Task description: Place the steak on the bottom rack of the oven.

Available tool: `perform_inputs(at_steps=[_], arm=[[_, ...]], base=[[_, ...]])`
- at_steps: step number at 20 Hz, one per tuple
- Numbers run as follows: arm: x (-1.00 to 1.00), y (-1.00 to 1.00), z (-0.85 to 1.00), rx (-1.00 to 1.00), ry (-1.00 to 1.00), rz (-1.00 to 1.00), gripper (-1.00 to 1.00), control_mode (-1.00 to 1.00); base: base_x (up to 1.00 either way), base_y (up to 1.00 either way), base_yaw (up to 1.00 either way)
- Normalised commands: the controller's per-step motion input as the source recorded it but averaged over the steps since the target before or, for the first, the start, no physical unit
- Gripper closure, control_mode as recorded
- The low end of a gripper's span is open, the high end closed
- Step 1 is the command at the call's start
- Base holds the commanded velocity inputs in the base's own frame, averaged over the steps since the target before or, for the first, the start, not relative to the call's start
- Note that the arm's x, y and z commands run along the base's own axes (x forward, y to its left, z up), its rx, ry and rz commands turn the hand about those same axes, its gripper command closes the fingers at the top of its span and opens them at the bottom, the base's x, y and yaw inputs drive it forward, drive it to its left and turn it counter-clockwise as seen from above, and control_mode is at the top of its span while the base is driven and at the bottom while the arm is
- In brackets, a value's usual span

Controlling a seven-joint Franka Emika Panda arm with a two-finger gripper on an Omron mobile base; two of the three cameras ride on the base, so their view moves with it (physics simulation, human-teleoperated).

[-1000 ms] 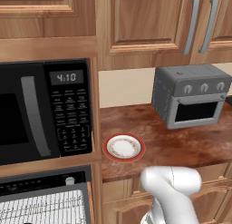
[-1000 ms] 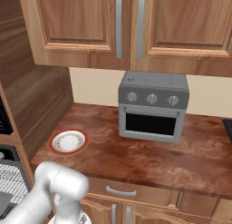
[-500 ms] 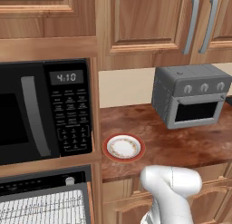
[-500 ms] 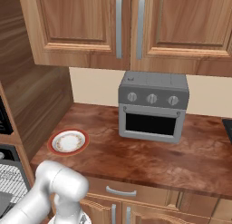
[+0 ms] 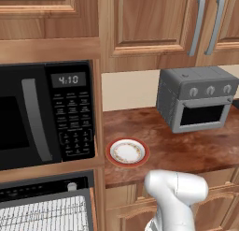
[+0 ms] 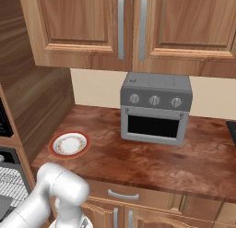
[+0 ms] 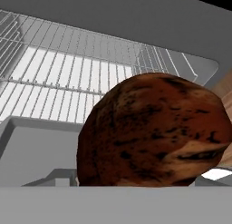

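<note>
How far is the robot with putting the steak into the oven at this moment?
Done: the red-rimmed plate on the counter is bare. In hand: the hand view shows the steak close up before the oven's wire racks; the fingertips are hidden, so a grip cannot be confirmed. Left: setting the steak on the bottom rack and letting go.

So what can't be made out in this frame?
- Gripper: its fingertips are hidden behind the steak in the hand view, so open or shut cannot be told.
- Oven: cut off by the bottom edge of the left base view.
- Which rack lies beyond the steak: unclear.
</note>
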Motion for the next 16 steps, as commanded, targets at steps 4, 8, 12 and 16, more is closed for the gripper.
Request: perform_inputs(at_steps=[4,8,12,16], arm=[[0.07,0.02,-0.13,-0.07,0.0,-0.01,1.0,-1.0],[0.09,0.17,-0.67,-0.09,0.13,0.0,1.0,-1.0],[0.19,0.0,-0.89,0.0,0.01,-0.04,1.0,-1.0],[0.19,0.0,-0.65,-0.01,0.0,-0.03,1.0,-1.0]], base=[[0.0,0.0,0.0],[0.0,0.0,0.0],[0.0,0.0,0.0],[0.0,0.0,0.0]])
